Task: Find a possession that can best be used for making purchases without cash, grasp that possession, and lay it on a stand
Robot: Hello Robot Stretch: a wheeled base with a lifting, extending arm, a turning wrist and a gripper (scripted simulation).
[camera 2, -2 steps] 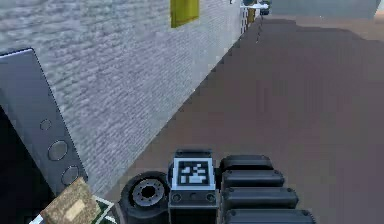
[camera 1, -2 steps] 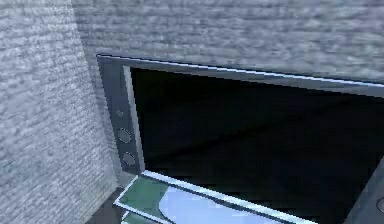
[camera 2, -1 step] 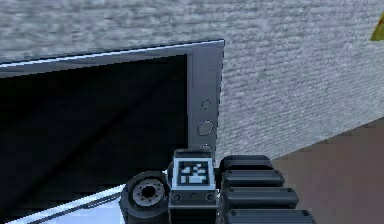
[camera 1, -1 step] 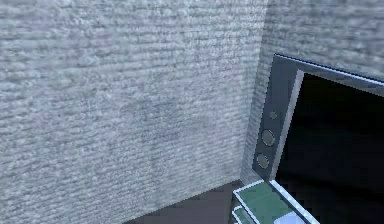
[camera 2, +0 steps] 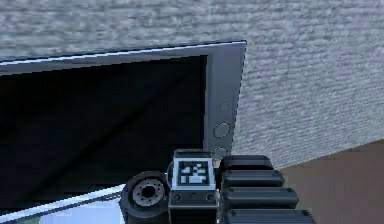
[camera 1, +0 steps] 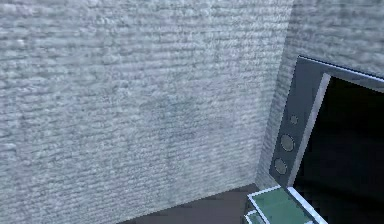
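Observation:
In the arm side view the arm (camera 2: 250, 190) rises from the bottom edge as a stack of dark square segments. A white square with black marks (camera 2: 193, 172) stands at its end. Left of that square sits the gripper (camera 2: 147, 196), a dark round body low in the picture. Its far end is not clear against the flat-screen television (camera 2: 100, 120) behind it, so I cannot tell whether it holds anything. In the forward view a pale greenish flat thing (camera 1: 280, 207) lies at the bottom right, below the television (camera 1: 340, 130).
A grey textured wall (camera 1: 130, 100) stands close ahead, with a strip of dark floor (camera 1: 200, 212) at its foot. The television's grey frame with round buttons (camera 2: 222, 115) blocks the reach side. Brown floor (camera 2: 340, 180) lies beside the arm at the arm side view's right.

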